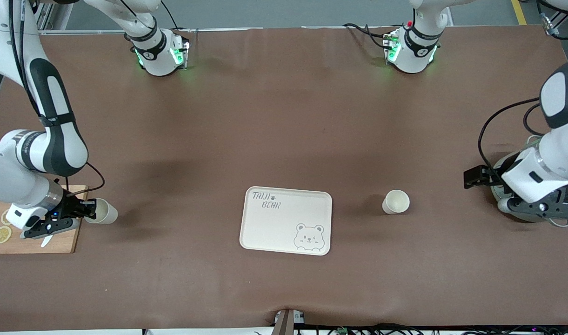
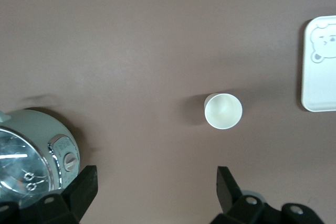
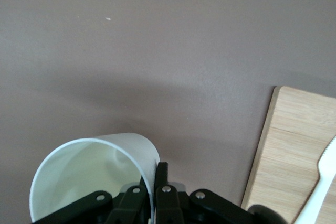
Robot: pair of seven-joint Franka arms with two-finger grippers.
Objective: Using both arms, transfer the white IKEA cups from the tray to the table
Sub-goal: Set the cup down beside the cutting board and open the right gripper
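Cream tray [image 1: 265, 223] bare | cup 1 [image 1: 396, 202] on table [image 1: 284, 116], at tray's 3 o'clock | left gripper [image 2: 155, 187] released above it | right gripper [image 1: 81, 210] clenched on cup 2's [image 1: 103, 211] rim, beside cutting board [image 1: 56, 242], likely about to set down

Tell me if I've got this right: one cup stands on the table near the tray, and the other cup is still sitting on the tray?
Not quite. The tray holds nothing, as the front view shows. One white cup does stand on the table near it, but the other cup is held in the right gripper beside the wooden cutting board.
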